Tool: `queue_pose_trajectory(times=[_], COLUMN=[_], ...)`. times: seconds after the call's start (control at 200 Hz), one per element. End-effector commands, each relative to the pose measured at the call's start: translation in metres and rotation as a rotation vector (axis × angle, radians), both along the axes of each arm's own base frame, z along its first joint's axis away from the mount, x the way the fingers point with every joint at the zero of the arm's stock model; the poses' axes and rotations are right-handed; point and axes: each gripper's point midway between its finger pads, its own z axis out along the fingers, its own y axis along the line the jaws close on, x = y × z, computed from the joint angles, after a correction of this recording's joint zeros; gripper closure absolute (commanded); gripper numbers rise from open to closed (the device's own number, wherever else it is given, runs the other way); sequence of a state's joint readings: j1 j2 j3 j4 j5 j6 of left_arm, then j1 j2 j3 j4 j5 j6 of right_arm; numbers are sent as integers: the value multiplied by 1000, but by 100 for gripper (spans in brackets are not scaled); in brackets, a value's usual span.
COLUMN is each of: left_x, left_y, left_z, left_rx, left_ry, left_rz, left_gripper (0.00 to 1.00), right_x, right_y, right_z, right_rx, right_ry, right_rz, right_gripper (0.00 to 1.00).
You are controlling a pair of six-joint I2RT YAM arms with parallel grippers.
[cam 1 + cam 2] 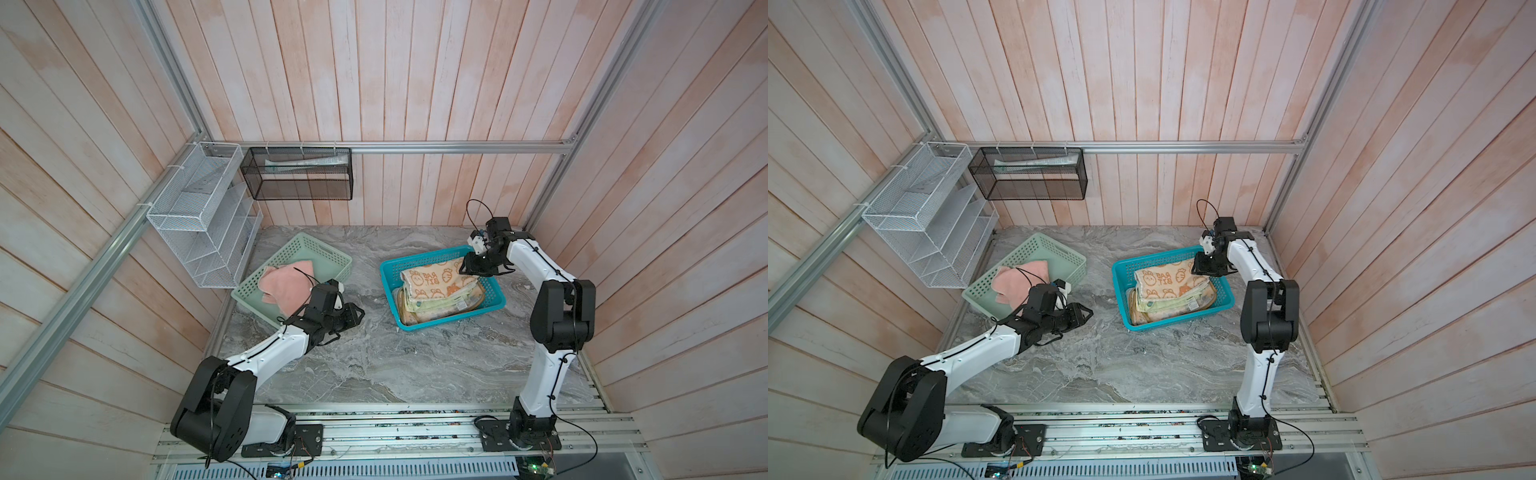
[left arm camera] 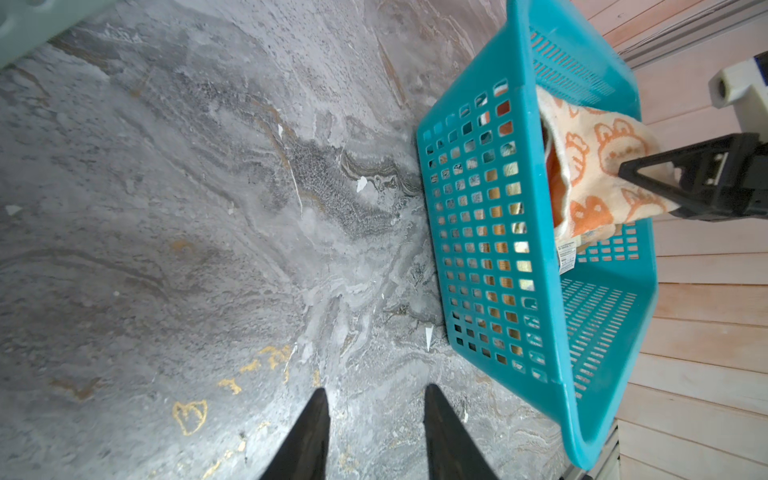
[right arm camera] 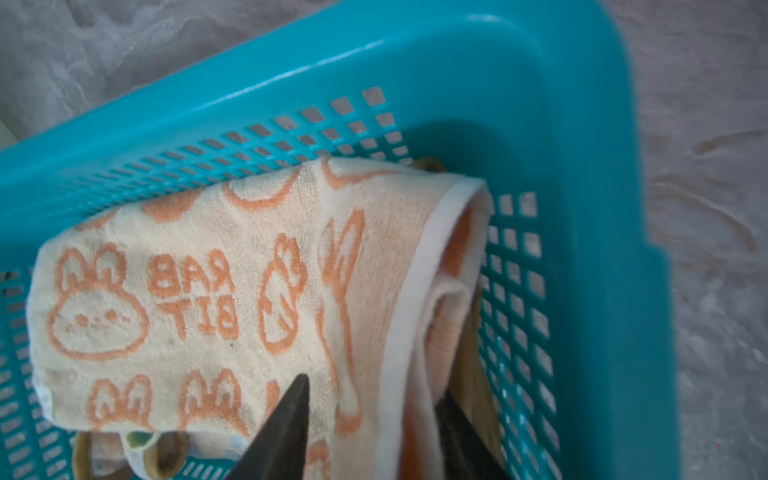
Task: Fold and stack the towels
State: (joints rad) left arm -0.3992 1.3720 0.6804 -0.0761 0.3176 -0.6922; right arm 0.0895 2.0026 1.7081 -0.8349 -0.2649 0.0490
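Bunny towel [image 3: 208,291], printed "RAB BIT", lies in teal basket [image 3: 582,166]. Right gripper [image 3: 374,386] fingers apart astride its edge. Left gripper [image 2: 376,388] fingers apart, empty, over table [image 2: 166,208]

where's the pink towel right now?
The pink towel lies crumpled in the mint-green basket at the left of both top views, close behind the left gripper.

My bench [image 1: 374,365] holds four towels: pink towel [image 1: 286,286], bunny towel [image 1: 436,278], yellow-green towel [image 1: 432,307], peach towel [image 1: 415,319]. Two baskets: mint basket [image 1: 316,241], teal basket [image 1: 457,316]. Two racks: white rack [image 1: 195,208], black rack [image 1: 297,183].
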Motion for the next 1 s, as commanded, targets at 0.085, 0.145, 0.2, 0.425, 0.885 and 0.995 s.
queue_pose_trajectory(times=[0.085, 0.145, 0.2, 0.425, 0.885, 0.995], left_x=[9, 11, 14, 30, 134, 156], left_y=[-36, -51, -65, -123, -187, -144], left_z=[3, -5, -12, -21, -4, 29], left_rx=[-53, -57, -71, -156, -106, -14], left_ry=[-2, 18, 39, 69, -67, -146], left_rz=[-94, -127, -148, -218, -205, -146], left_gripper=[60, 60, 63, 68, 64, 60], right_x=[2, -4, -12, -54, -37, -37], right_y=[-14, -12, -10, 4, -20, -4], right_z=[80, 95, 101, 74, 88, 105], right_rx=[-138, -127, -110, 15, -17, 24], right_ry=[-205, -255, -284, -306, -388, -443], right_rz=[-49, -60, -70, -71, -147, -143], right_gripper=[46, 46, 46, 47, 56, 57])
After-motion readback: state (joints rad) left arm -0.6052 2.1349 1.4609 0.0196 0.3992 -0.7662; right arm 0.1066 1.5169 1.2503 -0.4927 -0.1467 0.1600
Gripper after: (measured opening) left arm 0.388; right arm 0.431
